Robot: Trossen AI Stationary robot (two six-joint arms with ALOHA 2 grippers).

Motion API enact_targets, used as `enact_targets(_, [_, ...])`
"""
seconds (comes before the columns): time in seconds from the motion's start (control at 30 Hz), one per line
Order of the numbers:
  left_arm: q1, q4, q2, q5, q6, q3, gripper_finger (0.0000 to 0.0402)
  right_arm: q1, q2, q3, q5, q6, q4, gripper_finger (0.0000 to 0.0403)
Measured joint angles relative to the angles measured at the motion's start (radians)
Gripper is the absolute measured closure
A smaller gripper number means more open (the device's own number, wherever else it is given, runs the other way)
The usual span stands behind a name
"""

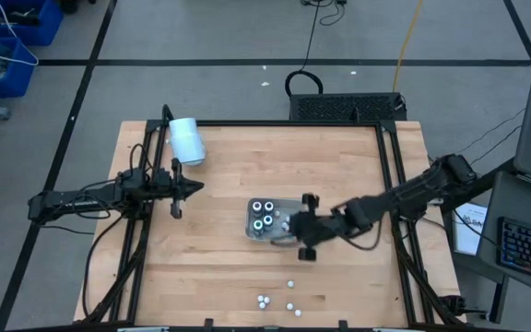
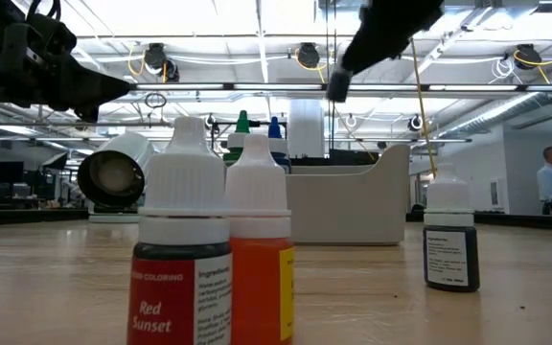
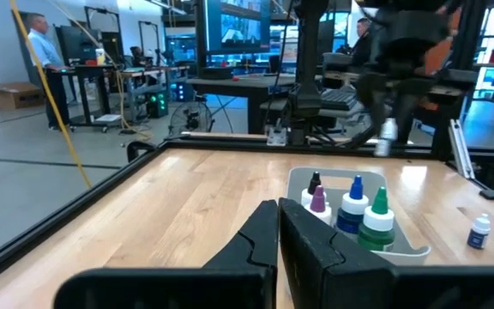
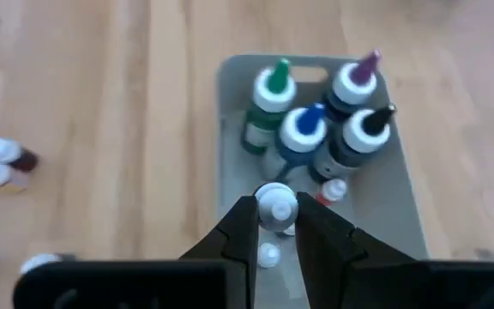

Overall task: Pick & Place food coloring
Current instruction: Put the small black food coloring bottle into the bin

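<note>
The right gripper is hanging over the grey tray, and its 2 fingers are squeezing a small white-capped bottle between them. Another little white cap is lying just under it on the tray floor, and a tiny red-banded bottle is lying just beside it.

Here is what could go wrong. The held bottle is small and round, so it could be slipping out if the squeeze is off to one side. If it is dropping from up high, it could be bouncing and rolling out of the tray. The fingers are close to the tall bottles, so a push down could be knocking them over.

In the tray, 4 bigger bottles are standing close together: a green tip, a blue tip, a purple tip and a black tip.

Nearer the table's front edge, about 6 small bottles are waiting on the wood, well apart from the tray. 2 of them, a red bottle and an orange bottle, are standing side by side.

Farther off, the left gripper is clenched shut with nothing in it, waiting near a white cylinder lying on its side.
</note>
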Motion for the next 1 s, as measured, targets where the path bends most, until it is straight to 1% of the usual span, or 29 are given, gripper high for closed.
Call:
enact_targets(0.07, [0.000,0.000,0.000,0.000,-0.001,0.000,0.0380,-0.046,0.012,-0.006,-0.039,-0.020,0.000,0.0353])
enact_targets(0.17, [0.000,-0.001,0.000,0.000,-0.009,0.000,0.0380,-0.099,0.030,-0.039,-0.071,-0.038,0.032,0.0353])
enact_targets(0.27, [0.000,-0.001,0.000,0.002,-0.015,0.000,0.0380,-0.146,0.043,-0.075,-0.142,-0.056,0.071,0.0353])
enact_targets(0.33, [0.000,-0.001,0.000,0.003,-0.015,0.000,0.0380,-0.171,0.044,-0.102,-0.138,-0.058,0.064,0.0353])
enact_targets(0.47, [0.000,-0.002,0.000,0.003,-0.015,0.000,0.0380,-0.214,0.044,-0.136,-0.093,-0.063,0.053,0.0353])
enact_targets(0.6, [0.000,-0.002,0.000,-0.018,-0.003,0.000,0.0380,-0.246,0.044,-0.147,-0.139,-0.072,0.064,0.0353])
enact_targets(0.8, [0.000,-0.002,0.000,-0.023,-0.003,0.000,0.0380,-0.246,0.044,-0.174,-0.144,-0.072,0.071,0.0353])
enact_targets(1.0, [0.000,-0.002,0.000,-0.024,-0.003,0.000,0.0380,-0.246,0.044,-0.230,-0.149,-0.063,0.123,0.0353])
